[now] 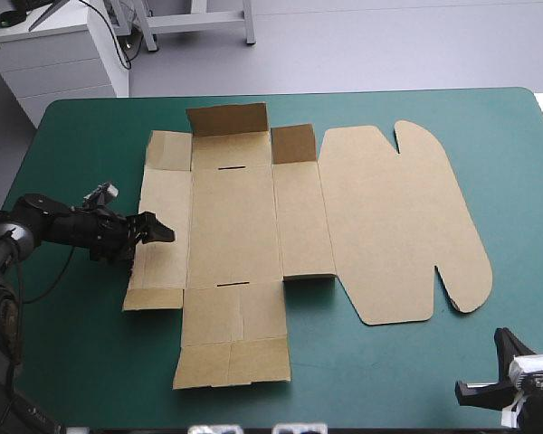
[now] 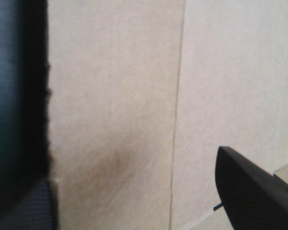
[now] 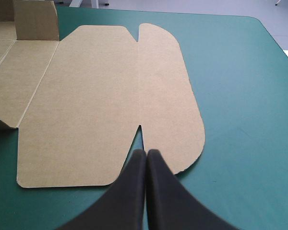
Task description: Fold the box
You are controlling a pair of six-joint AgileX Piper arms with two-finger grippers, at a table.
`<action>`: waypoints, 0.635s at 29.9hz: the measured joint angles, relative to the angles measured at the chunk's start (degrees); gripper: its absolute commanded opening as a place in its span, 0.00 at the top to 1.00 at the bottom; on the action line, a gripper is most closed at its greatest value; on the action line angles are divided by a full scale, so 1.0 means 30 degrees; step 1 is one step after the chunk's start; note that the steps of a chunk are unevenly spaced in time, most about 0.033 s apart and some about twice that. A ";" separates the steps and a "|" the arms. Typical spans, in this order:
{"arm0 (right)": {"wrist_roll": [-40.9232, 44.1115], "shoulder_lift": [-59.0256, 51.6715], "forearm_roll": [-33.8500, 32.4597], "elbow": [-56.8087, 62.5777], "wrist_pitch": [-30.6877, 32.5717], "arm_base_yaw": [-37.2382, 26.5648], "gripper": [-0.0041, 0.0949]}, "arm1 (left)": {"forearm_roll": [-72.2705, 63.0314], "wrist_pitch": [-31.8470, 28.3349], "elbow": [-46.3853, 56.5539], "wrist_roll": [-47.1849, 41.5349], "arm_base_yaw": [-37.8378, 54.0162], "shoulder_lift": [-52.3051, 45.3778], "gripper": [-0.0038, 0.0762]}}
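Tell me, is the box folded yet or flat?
Mostly flat: the box lies spread on the table, only two far flaps standing up.

Box [image 1: 344, 217]: brown overall, plain; thin darker crease lines recorded between panels; two short dark slots [image 1: 231, 168] noted in middle panel. Faint darker shading observed on board in left wrist view. Cover [image 1: 507, 181]: teal-green, uniform across table. Left gripper [image 1: 166, 232]: black. Right gripper [image 3: 146, 154]: black, plain, slight sheen.

The brown box [image 1: 235, 226] lies unfolded and mostly flat across the frame's centre. Its rounded lid [image 1: 398, 217] spreads rightward, and two small flaps [image 1: 228, 119] stand raised along its upper edge.
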 measured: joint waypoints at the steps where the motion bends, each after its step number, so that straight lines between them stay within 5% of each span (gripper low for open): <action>1: 0.0000 0.0000 0.0000 0.0000 0.0000 0.0000 0.98 | -0.0163 0.0018 -0.0043 0.0017 -0.0204 0.0052 0.22; 7: 0.0000 0.0000 0.0000 0.0010 0.0000 0.0000 0.98 | -0.0144 0.0046 -0.0355 0.0058 -0.1020 0.0174 0.32; 9: 0.0000 0.0000 0.0000 0.0023 0.0000 0.0000 0.98 | -0.0168 0.0066 -0.0377 0.0058 -0.1079 0.0251 0.47; 13: 0.0000 0.0000 0.0000 0.0023 -0.0016 0.0000 0.98 | 0.0580 0.0119 -0.0521 0.0260 -0.1117 0.0518 0.96; 19: 0.0000 0.0000 0.0000 0.0023 -0.0016 0.0000 0.98 | 0.3145 0.1803 -0.2548 0.0273 -0.1246 0.0645 0.96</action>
